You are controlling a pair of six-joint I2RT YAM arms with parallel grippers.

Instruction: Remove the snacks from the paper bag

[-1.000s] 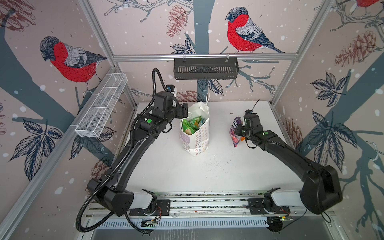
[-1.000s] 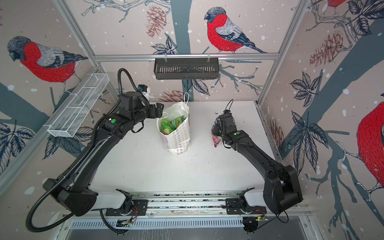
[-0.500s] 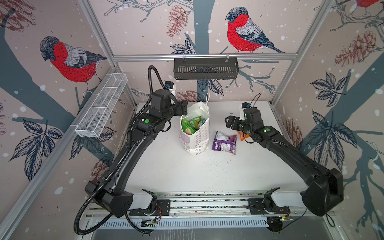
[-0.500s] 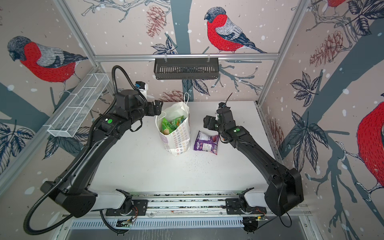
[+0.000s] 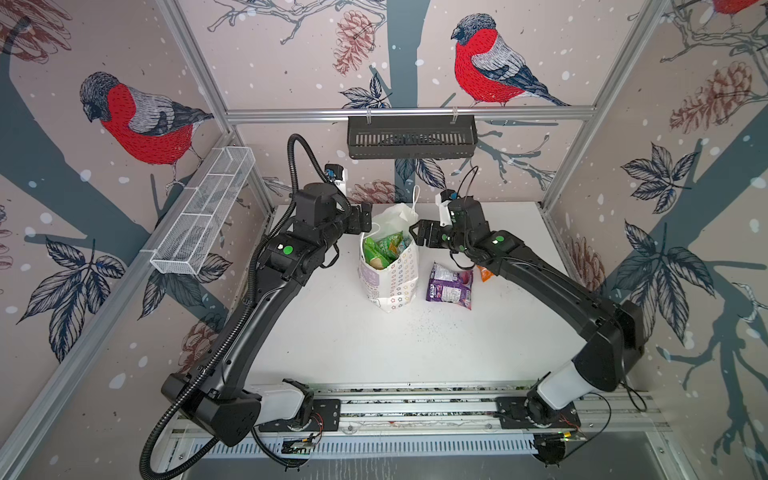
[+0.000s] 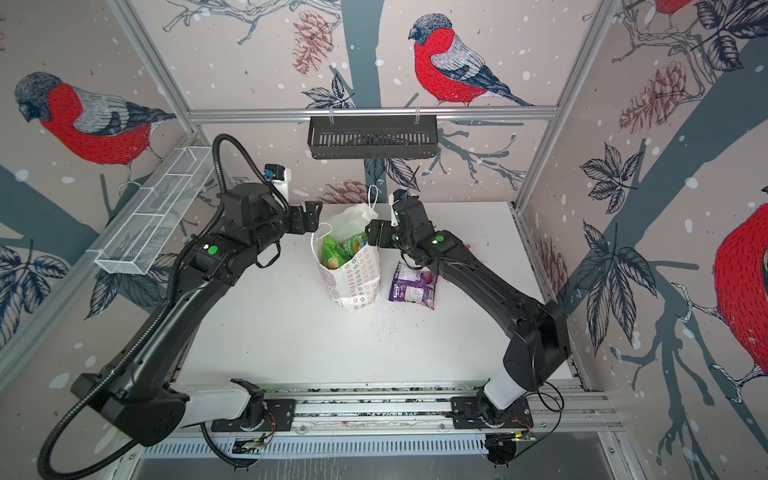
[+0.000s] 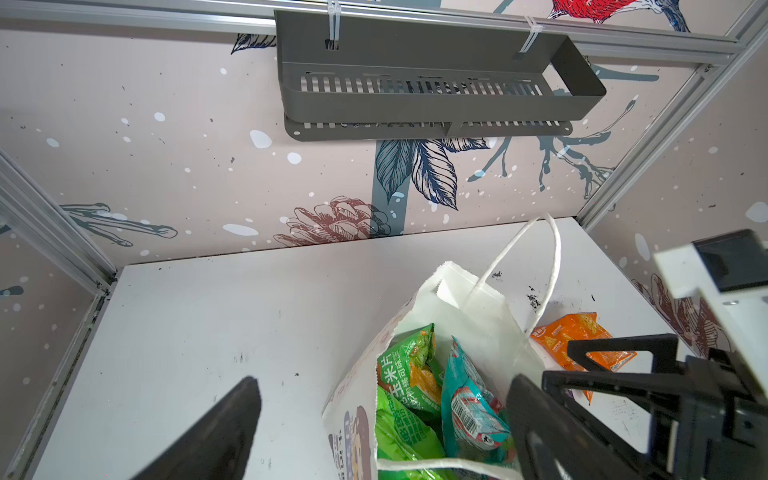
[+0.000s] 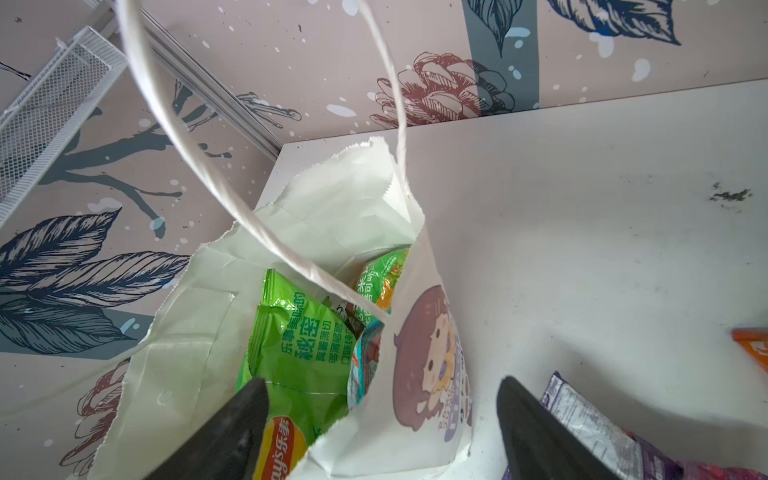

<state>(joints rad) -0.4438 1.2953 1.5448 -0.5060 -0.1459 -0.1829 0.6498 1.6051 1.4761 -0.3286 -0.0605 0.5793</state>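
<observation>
The white paper bag (image 5: pixel 390 274) (image 6: pixel 353 278) stands upright mid-table with its mouth open. Inside it I see green snacks (image 5: pixel 380 249), a large green chip bag (image 8: pixel 299 345) and a teal packet (image 7: pixel 469 399). A purple packet (image 5: pixel 451 284) (image 6: pixel 413 286) lies flat on the table right of the bag. An orange one (image 5: pixel 485 273) (image 7: pixel 577 340) lies further right, partly under my right arm. My right gripper (image 5: pixel 419 232) (image 8: pixel 382 390) is open and empty above the bag's right rim, one finger over the chip bag, one outside. My left gripper (image 5: pixel 365 218) (image 7: pixel 384 399) is open and empty at the left rim.
A black slotted basket (image 5: pixel 411 137) hangs on the back wall above the bag. A white wire basket (image 5: pixel 203 216) is fixed to the left wall. One cord handle (image 8: pixel 257 224) loops up in front of the right wrist camera. Dark crumbs (image 5: pixel 428 328) dot the table.
My right gripper opened and dropped the purple packet onto the table right of the bag, then swung left to the bag's mouth. The left arm shifted only slightly.
</observation>
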